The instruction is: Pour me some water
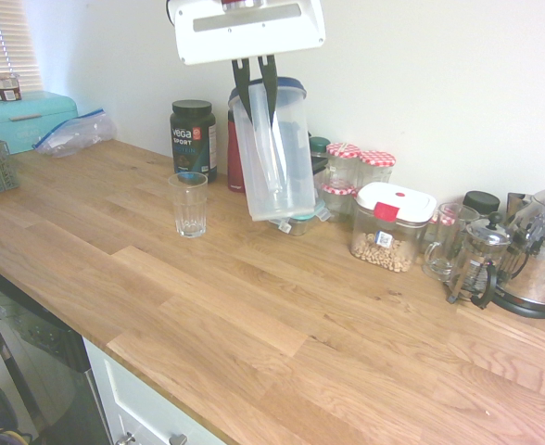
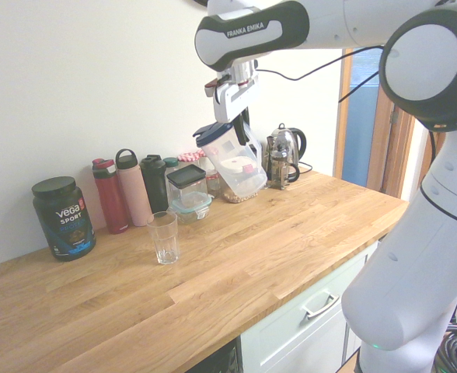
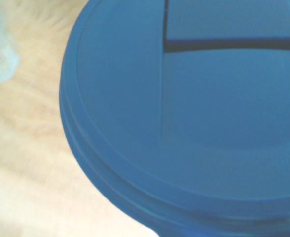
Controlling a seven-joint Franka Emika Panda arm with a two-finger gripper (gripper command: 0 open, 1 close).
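The long wooden countertop (image 1: 282, 315) carries everything. Above it the clear plastic water pitcher with a blue lid (image 1: 274, 153) hangs tilted in the air, its handle clamped between the 2 dark fingers of the white gripper (image 1: 255, 76). The small empty ribbed glass tumbler (image 1: 188, 205) stands upright near the pitcher, apart from it

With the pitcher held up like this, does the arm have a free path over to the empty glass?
Probably yes. The gripper holds the pitcher lifted off the counter, and the glass stands alone on bare wood, with the bottles and jars behind it.
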